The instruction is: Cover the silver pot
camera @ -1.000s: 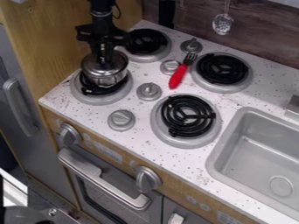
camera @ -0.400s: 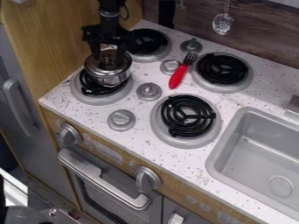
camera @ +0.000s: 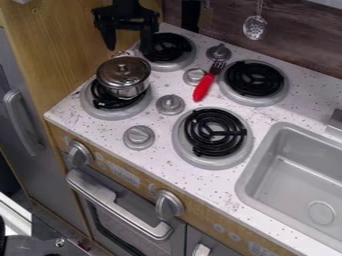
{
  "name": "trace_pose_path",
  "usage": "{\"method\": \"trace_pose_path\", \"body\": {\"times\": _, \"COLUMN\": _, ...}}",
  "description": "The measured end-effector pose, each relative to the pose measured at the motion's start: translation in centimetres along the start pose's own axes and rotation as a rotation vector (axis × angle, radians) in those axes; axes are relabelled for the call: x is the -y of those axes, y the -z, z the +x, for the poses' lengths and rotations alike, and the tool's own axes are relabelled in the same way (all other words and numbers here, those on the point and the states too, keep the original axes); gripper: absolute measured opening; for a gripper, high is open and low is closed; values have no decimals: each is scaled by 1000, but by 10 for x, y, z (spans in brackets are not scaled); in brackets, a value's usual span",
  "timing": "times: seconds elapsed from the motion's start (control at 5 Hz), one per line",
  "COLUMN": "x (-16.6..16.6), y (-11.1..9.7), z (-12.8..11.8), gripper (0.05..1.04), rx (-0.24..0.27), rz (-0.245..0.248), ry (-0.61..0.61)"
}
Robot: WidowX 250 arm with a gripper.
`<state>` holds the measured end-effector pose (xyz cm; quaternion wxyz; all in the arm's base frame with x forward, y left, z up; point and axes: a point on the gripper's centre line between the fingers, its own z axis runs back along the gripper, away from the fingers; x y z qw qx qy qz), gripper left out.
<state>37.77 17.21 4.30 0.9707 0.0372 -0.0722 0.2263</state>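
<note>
The white speckled countertop is the biggest thing I've got, spreading out below the jaws and to their right in my view. The gray sink is set into it, well off to the lower right of them. Far below the jaws, in the front of the unit, is the oven door.

Of my four coil burners, one is just right of the jaws and partly behind a finger; another is below them. The other two are farther right, one of them lower down.

My black gripper hangs near the top edge, jaws spread wide, pinching nothing. Just below the jaws and apart from them, the silver pot rests upright on the burner beneath. Its lid sits on top, covering it.

The slotted spoon hangs against the back wall, well right of the jaws and higher. Between burners, to the jaws' lower right, the red-handled fork lies tines up-view, near a gray control knob.
</note>
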Motion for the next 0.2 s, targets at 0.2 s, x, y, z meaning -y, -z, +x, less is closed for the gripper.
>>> {"method": "trace_pose_path", "body": {"times": 0.2, "x": -1, "y": 9, "z": -20, "gripper": 999, "rx": -56, "rz": 6, "ry": 69}}
